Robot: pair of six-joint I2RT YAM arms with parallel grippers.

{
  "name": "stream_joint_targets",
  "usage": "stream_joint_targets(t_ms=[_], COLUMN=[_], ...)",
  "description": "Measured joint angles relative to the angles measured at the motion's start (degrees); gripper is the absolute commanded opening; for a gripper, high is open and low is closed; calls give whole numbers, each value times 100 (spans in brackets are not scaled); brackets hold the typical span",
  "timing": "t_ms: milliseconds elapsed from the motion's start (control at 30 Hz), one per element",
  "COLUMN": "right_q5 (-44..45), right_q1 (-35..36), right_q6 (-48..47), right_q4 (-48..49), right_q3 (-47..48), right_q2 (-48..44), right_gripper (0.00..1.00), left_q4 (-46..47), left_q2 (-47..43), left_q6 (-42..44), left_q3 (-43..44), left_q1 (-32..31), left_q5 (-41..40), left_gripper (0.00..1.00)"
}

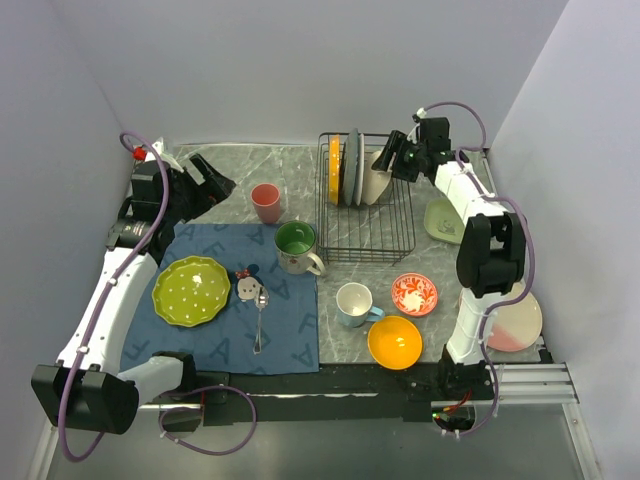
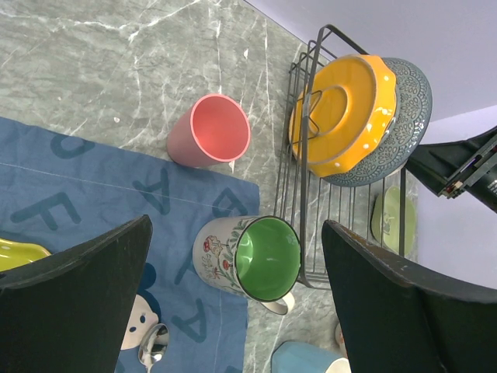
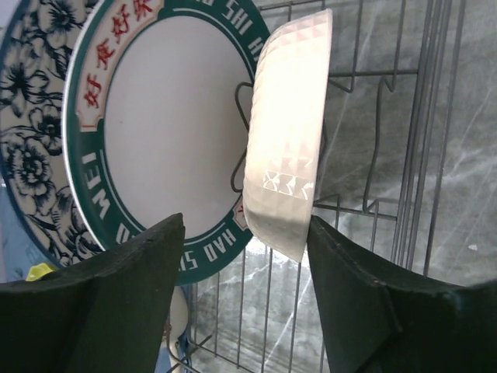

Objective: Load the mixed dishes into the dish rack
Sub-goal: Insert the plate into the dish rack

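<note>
Four dishes stand on edge in the dish rack (image 1: 375, 230): orange plate (image 1: 334, 170), grey plate, white plate, cream bowl (image 1: 376, 180). Left gripper (image 1: 212, 185) hangs well left of the rack.

Left wrist: fingers spread, empty; pink cup (image 2: 210, 130) and green mug (image 2: 260, 260) just left of the rack.

Right wrist: right gripper (image 3: 245, 220) spread, bowl rim between its fingers.
</note>
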Motion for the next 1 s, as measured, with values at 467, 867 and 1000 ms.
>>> stream_joint_targets(t_ms=[467, 867, 1000], right_q5=[-560, -1036, -1106], right_q1=[-28, -166, -177], right_q6=[199, 413, 452], right_q4=[396, 811, 839], right_q3=[-492, -780, -782], right_q2=[-330, -564, -564], right_gripper=[66, 51, 44], left_q4=[0, 0, 0], left_q2=[-70, -70, -70], left_q6=[2, 2, 2], left_q3=[0, 0, 0], left_q1=[0, 0, 0], left_q5=[-2, 0, 0], left_gripper=[97, 96, 97])
